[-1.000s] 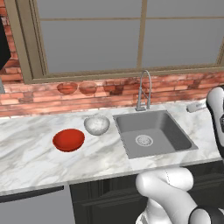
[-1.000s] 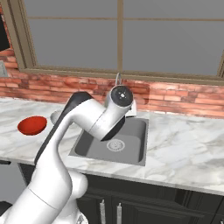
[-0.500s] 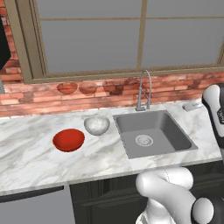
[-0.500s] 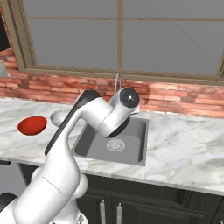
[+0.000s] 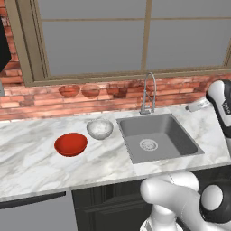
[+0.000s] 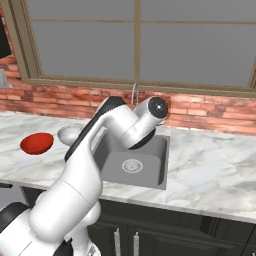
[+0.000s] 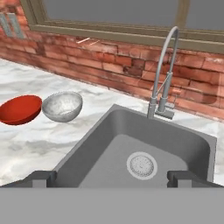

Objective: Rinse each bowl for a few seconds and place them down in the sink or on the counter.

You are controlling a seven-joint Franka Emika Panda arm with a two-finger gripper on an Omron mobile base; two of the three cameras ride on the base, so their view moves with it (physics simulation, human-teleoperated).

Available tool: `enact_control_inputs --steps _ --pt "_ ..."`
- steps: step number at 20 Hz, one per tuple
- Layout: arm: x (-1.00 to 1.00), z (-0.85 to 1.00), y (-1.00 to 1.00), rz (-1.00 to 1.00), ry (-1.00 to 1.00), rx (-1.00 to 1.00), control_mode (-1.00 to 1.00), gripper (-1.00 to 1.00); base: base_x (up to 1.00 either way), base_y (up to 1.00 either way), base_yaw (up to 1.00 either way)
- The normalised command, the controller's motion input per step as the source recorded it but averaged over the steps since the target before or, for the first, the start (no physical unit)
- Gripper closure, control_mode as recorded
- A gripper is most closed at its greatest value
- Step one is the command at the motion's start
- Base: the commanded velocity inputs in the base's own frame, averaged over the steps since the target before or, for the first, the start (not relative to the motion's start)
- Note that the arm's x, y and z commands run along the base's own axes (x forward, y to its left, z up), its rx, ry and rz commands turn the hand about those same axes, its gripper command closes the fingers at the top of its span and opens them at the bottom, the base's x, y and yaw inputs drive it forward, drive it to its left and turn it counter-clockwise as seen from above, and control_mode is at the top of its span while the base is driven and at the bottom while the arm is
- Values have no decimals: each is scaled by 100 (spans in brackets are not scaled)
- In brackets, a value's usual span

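Your red bowl (image 5: 71, 144) and speckled bowl (image 5: 99, 129) sit side by side on the counter (image 5: 31, 162), left of the sink (image 5: 158, 137) (neither has moved). The pincer (image 7: 112, 178), spread wide and holding nothing, has swung further right over the basin.

Base views face forward-down from behind arm, left and right; both share sink (image 5: 158, 140). Hand view nearest.
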Motion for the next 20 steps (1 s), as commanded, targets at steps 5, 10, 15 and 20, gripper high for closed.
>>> enact_control_inputs --steps 5,10,15,20 --pt "36 -20 0 5 0 1 -100 -100 0 0 0" --pt "28 -21 0 4 -4 0 -100 -100 0 0 0" --pt "18 -20 0 4 -11 0 -100 -100 0 0 0" --pt "6 -19 0 2 -18 0 -100 -100 0 0 0"
